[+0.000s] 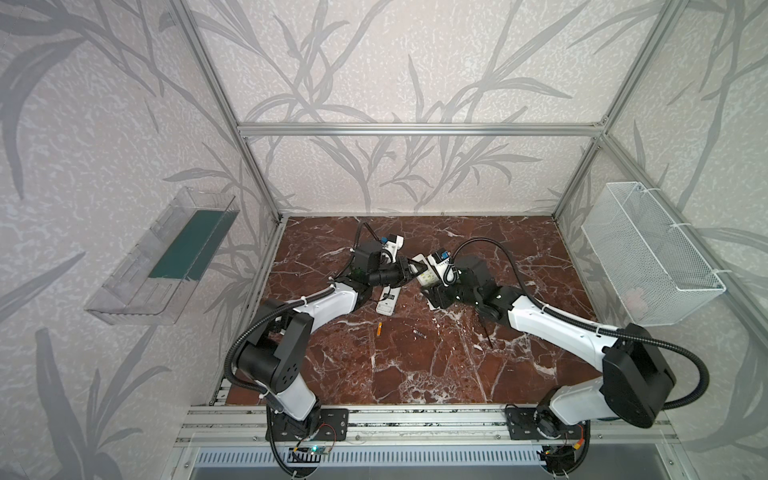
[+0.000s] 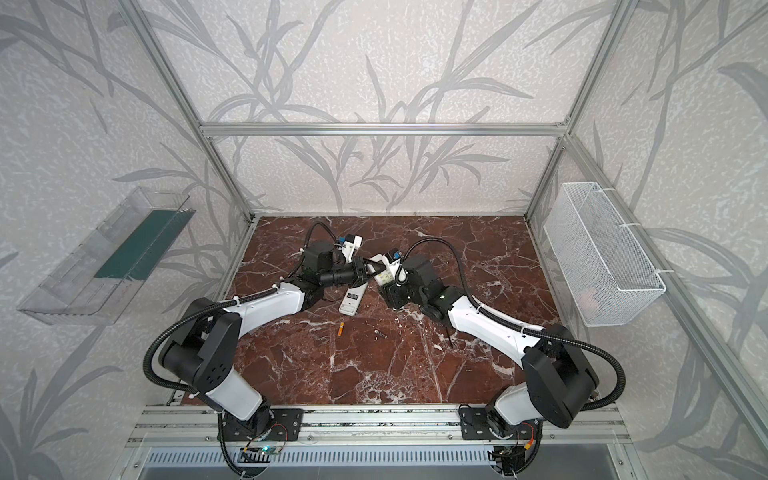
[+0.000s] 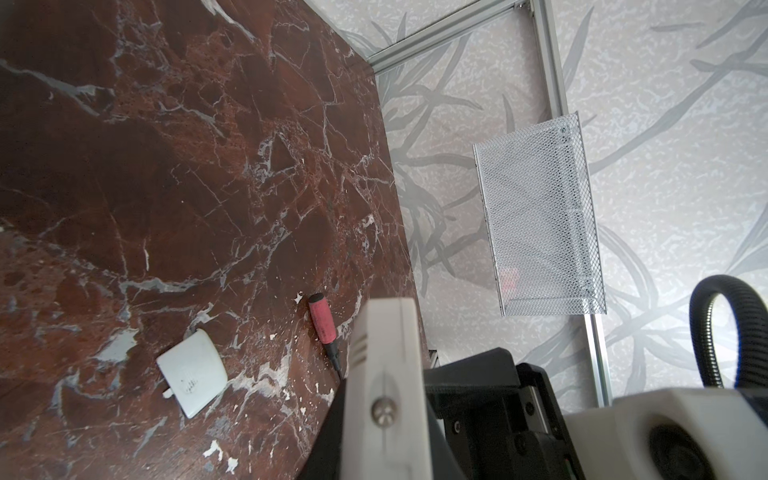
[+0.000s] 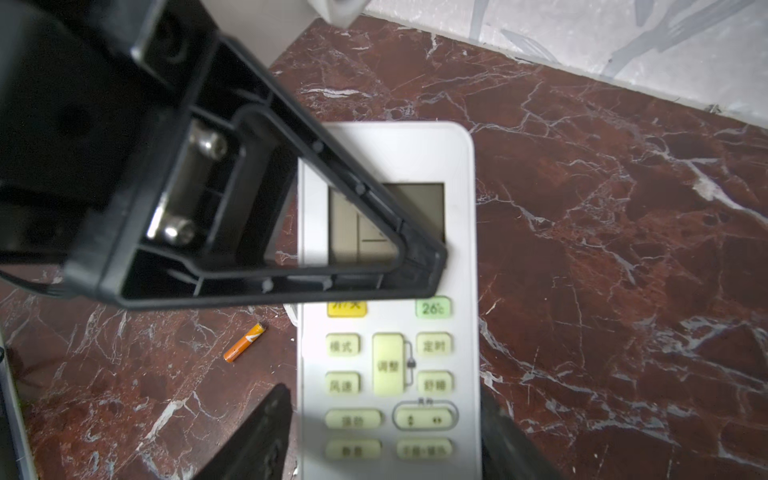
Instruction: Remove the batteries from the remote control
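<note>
A white remote control (image 1: 428, 277) is held off the table between both arms. My left gripper (image 3: 384, 399) is shut on its front and back, seen edge-on in the left wrist view. My right gripper (image 4: 386, 415) stands open around the remote control's (image 4: 388, 365) button face, its fingers (image 4: 257, 436) just beside the edges. The left gripper's black finger crosses the display. One orange battery (image 1: 379, 329) (image 4: 244, 343) and one dark battery (image 1: 419, 332) lie on the marble in front. The remote's battery bay is hidden.
A second white remote (image 1: 388, 299) lies on the table under the left gripper. A white cover (image 3: 192, 378) and a pink-handled screwdriver (image 3: 323, 320) lie on the marble. A white mesh basket (image 1: 648, 253) hangs on the right wall, a clear shelf (image 1: 162, 266) on the left.
</note>
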`<state>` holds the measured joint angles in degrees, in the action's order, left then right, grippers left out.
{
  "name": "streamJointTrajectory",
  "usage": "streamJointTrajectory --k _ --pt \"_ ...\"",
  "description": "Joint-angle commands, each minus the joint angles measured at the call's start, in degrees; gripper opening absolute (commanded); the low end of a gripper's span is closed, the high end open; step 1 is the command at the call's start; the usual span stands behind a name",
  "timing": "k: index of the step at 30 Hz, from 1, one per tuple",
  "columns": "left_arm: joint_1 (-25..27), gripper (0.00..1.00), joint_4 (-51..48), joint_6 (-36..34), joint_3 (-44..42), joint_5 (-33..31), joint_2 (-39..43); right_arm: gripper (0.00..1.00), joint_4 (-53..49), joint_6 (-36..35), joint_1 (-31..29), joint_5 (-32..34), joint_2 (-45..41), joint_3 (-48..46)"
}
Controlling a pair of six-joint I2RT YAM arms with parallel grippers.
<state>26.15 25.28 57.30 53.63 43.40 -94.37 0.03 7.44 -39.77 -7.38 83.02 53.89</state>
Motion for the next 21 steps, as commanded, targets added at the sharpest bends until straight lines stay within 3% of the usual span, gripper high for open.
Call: streamJointTrajectory --k 1,5,10,21 --pt "0.56 0.1 2.02 3.36 1.56 -0.9 0.7 0.71 1.8 -0.05 -0.7 2.13 -2.4 0.14" --pt "0.56 0.09 -4.46 1.79 2.96 -3.69 2.35 0.75 6.05 -1.55 -0.66 6.19 -6.98 -3.29" --pt "0.56 0.09 -11.65 -0.91 3.48 -9.0 5.6 0.77 11.43 -5.97 -0.66 6.7 -12.5 -7.33" --pt "0.55 0.05 -36.17 -5.91 12.12 -17.18 9.46 0.77 19.14 -22.78 -5.27 11.39 -20.25 -18.08"
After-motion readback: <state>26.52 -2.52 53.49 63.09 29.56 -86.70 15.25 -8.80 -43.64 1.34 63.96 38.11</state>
